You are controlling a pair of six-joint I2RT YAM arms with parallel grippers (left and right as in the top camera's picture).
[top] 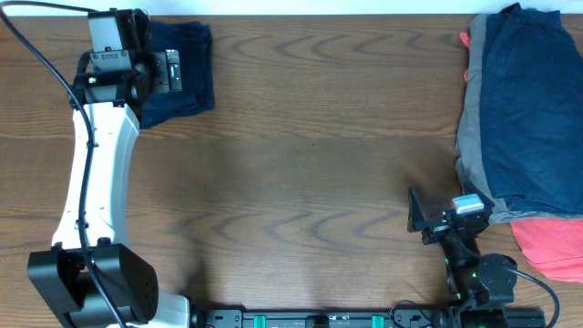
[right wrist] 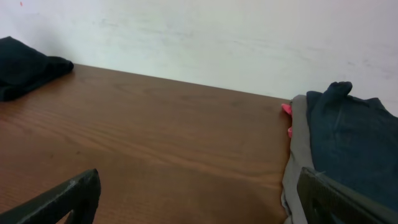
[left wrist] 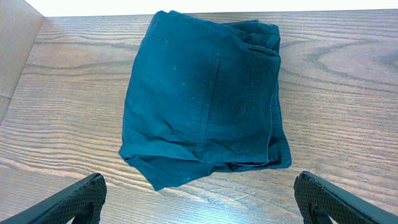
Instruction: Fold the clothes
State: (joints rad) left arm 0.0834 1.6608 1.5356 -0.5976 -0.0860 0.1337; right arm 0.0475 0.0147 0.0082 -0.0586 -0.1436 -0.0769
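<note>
A folded pair of dark navy shorts (top: 187, 77) lies at the table's far left corner; it is in the middle of the left wrist view (left wrist: 205, 99). My left gripper (left wrist: 199, 205) is open and empty, hovering above the folded shorts. A pile of clothes sits at the right edge: navy shorts (top: 533, 109) on top, a grey garment (top: 472, 137) under them, a coral-red one (top: 551, 241) at the bottom. My right gripper (top: 437, 217) is open and empty, raised above the table, just left of the pile (right wrist: 348, 143).
The wooden table (top: 310, 173) spans the view. A white wall (right wrist: 217, 37) stands behind the far edge. The arm bases and a black rail (top: 319, 319) sit along the front edge.
</note>
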